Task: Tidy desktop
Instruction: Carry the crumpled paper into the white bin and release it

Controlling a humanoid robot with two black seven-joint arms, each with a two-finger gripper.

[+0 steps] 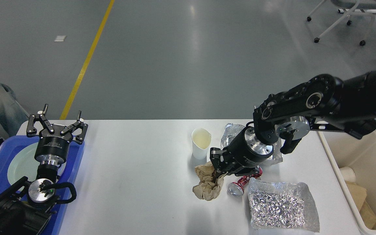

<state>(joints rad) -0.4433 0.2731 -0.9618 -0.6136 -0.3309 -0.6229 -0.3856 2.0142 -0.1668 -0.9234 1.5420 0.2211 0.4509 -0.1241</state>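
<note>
1. Desktop (135, 182), the white tabletop, fills the lower middle of the view; its clutter sits right of centre: a crumpled brown paper wad (207, 184), a crushed red can (240, 186), a silver foil bag (281, 205), a second foil wrapper (232, 132) and a white paper cup (201, 143)
2. Right gripper (216, 169) points down and toward the left, its fingers at the top of the paper wad, closed on it
3. Paper wad runs lengthwise toward the near edge, directly below that gripper, so the right arm is far nearer
4. Left gripper (57, 125) hovers with fingers spread wide and empty over the blue tray (77, 169), well apart from the clutter
5. Blue tray holds a pale plate (21, 163)
6. Cream bin (338, 153) at the right edge holds a white cup (348, 174) and brown paper (359, 195); judged the wad's destination, it lies to the right of the gripper
</note>
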